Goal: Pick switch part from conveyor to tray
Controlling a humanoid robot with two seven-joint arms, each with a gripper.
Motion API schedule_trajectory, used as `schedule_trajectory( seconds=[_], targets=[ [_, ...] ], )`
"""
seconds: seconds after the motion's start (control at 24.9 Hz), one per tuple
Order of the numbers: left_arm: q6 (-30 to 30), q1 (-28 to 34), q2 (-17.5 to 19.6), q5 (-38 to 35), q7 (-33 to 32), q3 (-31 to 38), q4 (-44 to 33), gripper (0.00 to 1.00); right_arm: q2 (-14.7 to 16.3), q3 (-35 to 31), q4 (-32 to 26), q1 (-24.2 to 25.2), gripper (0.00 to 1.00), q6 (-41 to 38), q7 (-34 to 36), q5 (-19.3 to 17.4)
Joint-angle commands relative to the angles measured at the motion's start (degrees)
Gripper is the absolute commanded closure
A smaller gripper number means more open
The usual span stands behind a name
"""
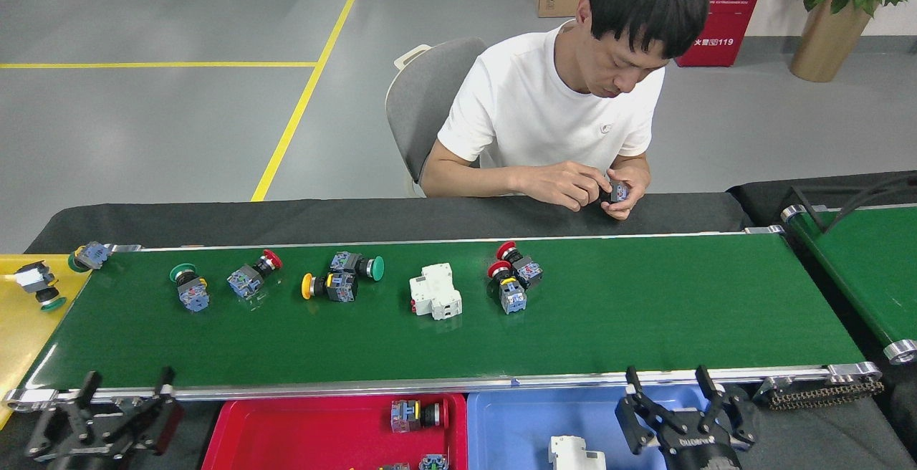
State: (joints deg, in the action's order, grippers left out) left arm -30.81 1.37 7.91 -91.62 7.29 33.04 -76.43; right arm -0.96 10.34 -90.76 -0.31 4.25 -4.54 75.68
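Note:
The conveyor (609, 327) carries several push-button switch parts: a green one (188, 285), a red one (252, 275), a yellow and green pair (340, 278), a red pair (512, 276) and a white breaker (435, 291). My left gripper (127, 384) is open and empty at the belt's near left corner. My right gripper (668, 384) hangs open and empty over the blue tray (516, 423), which holds a white breaker (573, 452). The red tray (301, 430) holds a button switch (415, 414).
A person sits behind the belt, both hands on a switch part (617, 192). A yellow bin (21, 327) at the belt's left end holds a green-button part (39, 285); another part (89, 255) sits at the belt's end. A second green belt (860, 262) stands at the right.

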Motion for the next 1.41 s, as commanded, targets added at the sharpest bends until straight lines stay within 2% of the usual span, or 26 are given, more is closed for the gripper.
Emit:
schedule_trajectory(
  seconds=[0.0,0.12,0.24,0.36,0.44,0.52,0.56,0.6,0.68,0.72,0.76,0.92,1.08,1.2,1.24,1.36],
  targets=[
    [-0.9,-1.5,1.0,0.3,0.4,-2.5,-0.2,0.0,-1.6,3.1,3.8,-5.1,0.03,1.0,-0.6,0.8],
    [-1.1,-6.6,1.6,0.4,-2.1,-8.7,2.9,0.0,-4.9,9.2,14.0,-13.2,0.03,3.9,-0.6,1.0],
    [-2.1,-14.5,4.0,0.8,-6.1,-13.0,10.2,0.0,-8.3,12.7,24.1,-19.0,0.03,5.2,-0.4,0.4],
    [-5.7,-22.8,4.5,2.1,-6.3,-16.7,19.4,0.0,-8.4,15.3,29.9,-22.8,0.03,5.6,0.0,-0.6],
    [-8.7,-27.5,5.1,2.1,-6.3,-19.6,25.3,0.0,-8.4,15.8,33.5,-25.3,0.07,5.6,0.1,-3.9],
    [-9.3,-30.6,5.1,2.1,-6.3,-22.5,30.2,0.0,-8.4,16.0,37.2,-28.7,0.17,5.1,1.1,-6.3],
    [-9.0,-31.7,4.9,2.1,-6.1,-23.2,31.7,0.0,-8.4,16.3,38.6,-30.1,0.19,4.8,1.4,-6.8],
    [-7.9,-32.9,4.6,2.1,-5.8,-23.8,33.2,0.0,-8.4,16.8,40.2,-31.4,0.24,4.2,1.5,-7.2],
    [-5.0,-34.2,4.1,1.7,-5.6,-25.7,35.1,0.0,-8.5,18.1,42.8,-33.0,0.48,1.5,1.6,-8.7],
    [-3.4,-34.4,4.1,1.7,-5.5,-27.6,35.8,0.0,-8.5,18.7,43.6,-33.6,0.69,-0.1,1.7,-9.3],
    [-1.0,-34.5,4.1,1.7,-5.4,-29.8,36.9,0.0,-8.5,19.1,44.0,-34.1,0.94,-0.9,1.9,-9.5],
    [7.8,-36.6,3.5,1.9,-4.4,-32.3,41.5,0.0,-8.5,20.4,43.9,-34.2,0.96,-1.7,1.9,-9.6],
    [8.6,-38.6,3.0,2.1,-4.2,-31.9,44.1,0.0,-8.4,20.3,42.9,-34.8,0.97,-4.9,1.6,-9.7],
    [8.7,-38.6,3.0,2.1,-4.2,-31.8,44.1,0.0,-7.9,19.9,37.4,-33.8,0.96,-7.7,1.1,-10.3],
    [8.8,-38.6,3.1,2.1,-4.2,-31.7,44.2,0.0,-6.4,19.7,34.0,-32.5,0.96,-10.5,0.5,-11.3],
    [10.2,-38.8,3.3,2.2,-4.2,-31.6,44.1,0.0,1.7,18.4,21.9,-26.9,0.94,-18.6,-1.4,-14.8]
  ],
)
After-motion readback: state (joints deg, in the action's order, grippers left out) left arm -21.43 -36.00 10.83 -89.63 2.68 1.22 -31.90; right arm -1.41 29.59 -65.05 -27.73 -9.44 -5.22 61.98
